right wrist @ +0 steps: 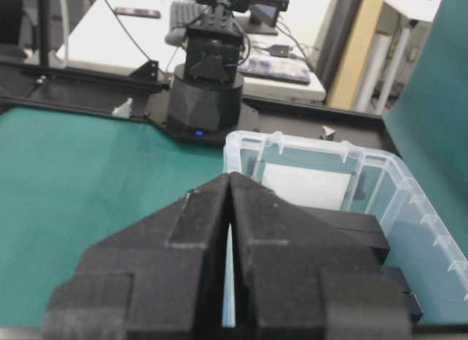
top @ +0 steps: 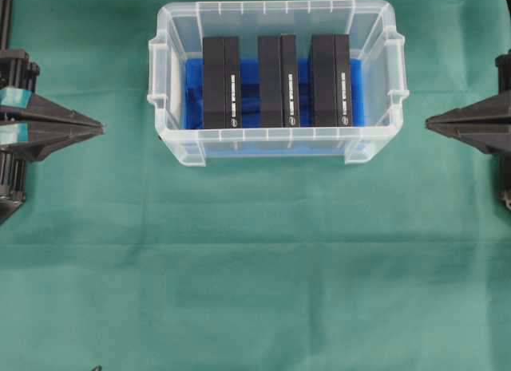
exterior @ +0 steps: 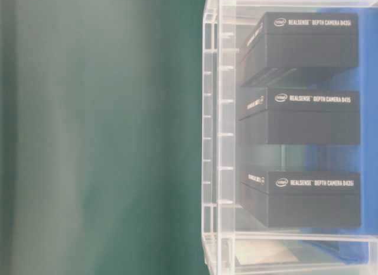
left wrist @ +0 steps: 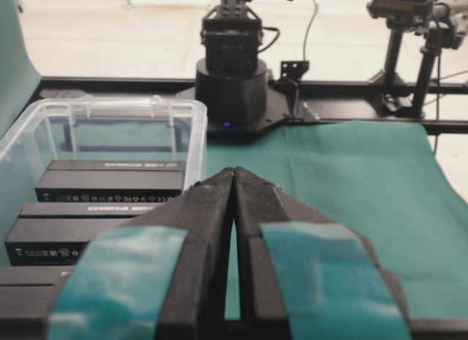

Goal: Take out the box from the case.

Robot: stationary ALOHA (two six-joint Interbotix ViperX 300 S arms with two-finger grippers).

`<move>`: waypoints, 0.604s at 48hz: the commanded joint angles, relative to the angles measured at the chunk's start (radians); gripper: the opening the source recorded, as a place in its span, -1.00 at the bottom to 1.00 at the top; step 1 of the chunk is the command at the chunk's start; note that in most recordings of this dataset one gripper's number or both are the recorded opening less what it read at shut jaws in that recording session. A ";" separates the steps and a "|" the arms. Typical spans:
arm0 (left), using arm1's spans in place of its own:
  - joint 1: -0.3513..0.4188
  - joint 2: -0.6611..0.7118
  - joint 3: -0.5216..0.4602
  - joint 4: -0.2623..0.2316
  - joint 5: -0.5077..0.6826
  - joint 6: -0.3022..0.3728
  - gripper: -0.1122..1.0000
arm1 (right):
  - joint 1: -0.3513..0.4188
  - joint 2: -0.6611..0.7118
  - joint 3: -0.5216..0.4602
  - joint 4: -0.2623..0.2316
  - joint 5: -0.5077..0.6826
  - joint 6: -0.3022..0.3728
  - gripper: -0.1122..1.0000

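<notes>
Case (top: 164,52) sits on the green-covered bench (top: 255,267), at the far middle in the overhead view, long side running left to right. Clear plastic, rimmed, blue lining (top: 194,96) at the bottom.

Inside: three black boxes standing in a row, not touching, blue showing between them. Left box (top: 221,81), middle box (top: 277,80), right box (top: 330,80). Each has a white-printed strip along one long face; the table-level view reads "RealSense Depth Camera" on all three. Which box is the target cannot be told.

Left pincer (top: 102,129): at the left edge of the overhead view, tip pointing toward the case, well apart from it. Fingers pressed together, nothing between them. Teal tape on both fingers (left wrist: 117,281) in the left wrist view.

Right pincer (top: 427,123): at the right edge, tip pointing at the case's right end, apart from it. Fingers pressed together, holding nothing.

Both pincers level with the near half of the case.
</notes>
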 commanded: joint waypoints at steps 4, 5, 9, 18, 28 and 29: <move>0.011 0.023 -0.037 0.029 0.057 -0.005 -0.77 | -0.002 0.023 -0.014 0.006 0.057 0.011 -0.78; 0.011 0.021 -0.041 0.031 0.063 -0.005 -0.77 | -0.002 0.026 -0.018 0.005 0.081 0.012 -0.78; 0.011 0.014 -0.060 0.031 0.083 -0.005 -0.77 | -0.002 0.037 -0.058 0.005 0.184 0.021 -0.78; 0.011 0.000 -0.126 0.031 0.137 -0.006 -0.77 | -0.002 0.028 -0.192 0.005 0.308 0.021 -0.78; 0.000 -0.011 -0.221 0.031 0.233 -0.008 -0.77 | -0.002 0.037 -0.322 0.002 0.410 0.021 -0.78; -0.002 -0.011 -0.232 0.031 0.242 -0.008 -0.77 | -0.002 0.040 -0.333 0.002 0.419 0.023 -0.78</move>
